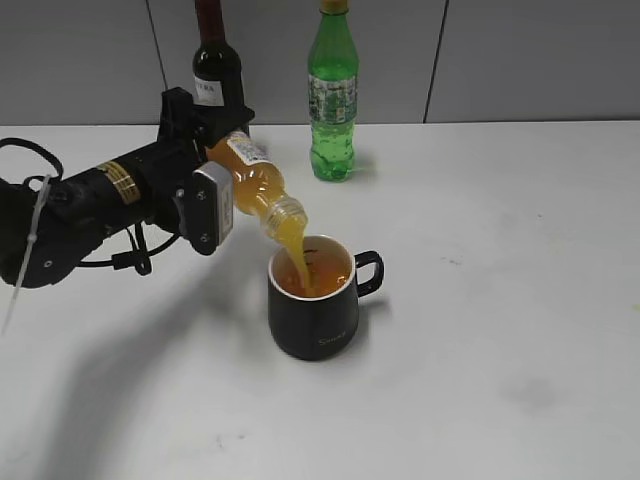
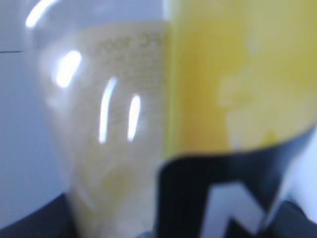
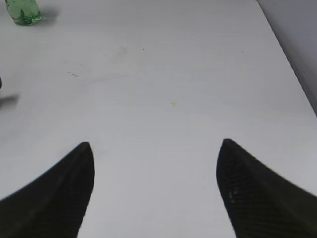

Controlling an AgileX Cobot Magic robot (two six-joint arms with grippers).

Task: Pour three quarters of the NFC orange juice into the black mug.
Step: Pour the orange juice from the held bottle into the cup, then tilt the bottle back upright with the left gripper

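My left gripper [image 1: 215, 180] is shut on the NFC orange juice bottle [image 1: 252, 185] and holds it tipped mouth-down over the black mug [image 1: 314, 300]. Orange juice streams from the bottle's mouth into the mug, which holds juice inside its white wall. The mug stands mid-table with its handle to the right. In the left wrist view the bottle [image 2: 163, 124] fills the frame, blurred, with orange liquid and its black label. My right gripper [image 3: 154, 148] is open and empty over bare table; it does not show in the exterior view.
A dark wine bottle [image 1: 215, 65] stands at the back behind my left arm. A taller green soda bottle [image 1: 332, 95] stands at the back centre; its base shows in the right wrist view [image 3: 22, 12]. The white table's [image 1: 500, 300] right edge shows in the right wrist view.
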